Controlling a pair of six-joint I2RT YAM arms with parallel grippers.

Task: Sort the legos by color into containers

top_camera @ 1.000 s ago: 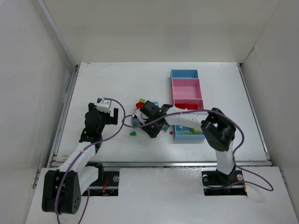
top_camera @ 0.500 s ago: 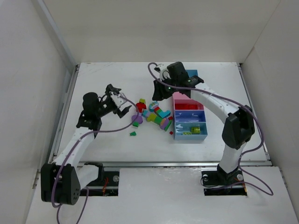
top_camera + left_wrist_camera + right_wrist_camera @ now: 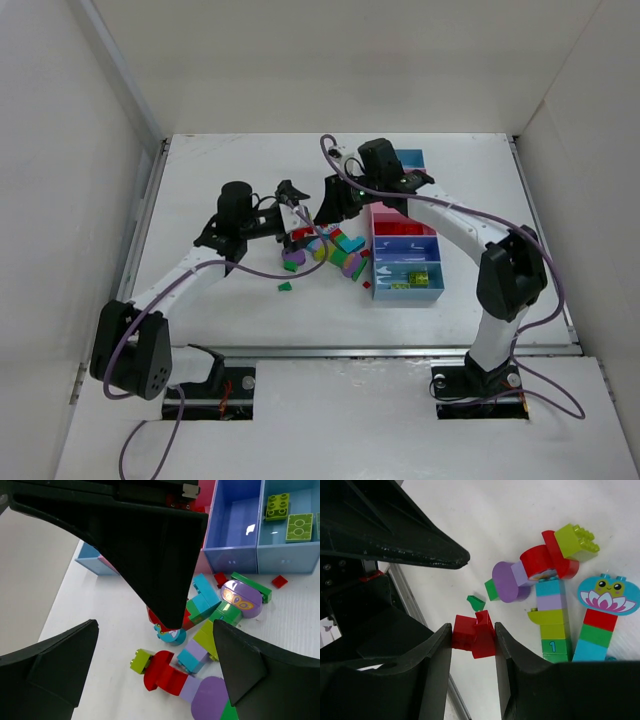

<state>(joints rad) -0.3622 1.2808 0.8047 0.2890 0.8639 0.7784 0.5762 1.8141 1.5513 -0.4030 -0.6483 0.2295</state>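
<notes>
The left arm (image 3: 180, 280) rises from its base at the near left corner, bends at a raised elbow and stretches rightward over the tabletop (image 3: 230, 320). The left pincer (image 3: 291, 195) has its jaws spread wide with nothing between them. The right arm (image 3: 455, 218) stands up from the near right, folds at its elbow and extends far forward and to the left, wrist tipped downward. The right pincer (image 3: 330, 208) is clamped on a small red brick (image 3: 475, 634). The two pincers hang just beside each other, not touching
</notes>
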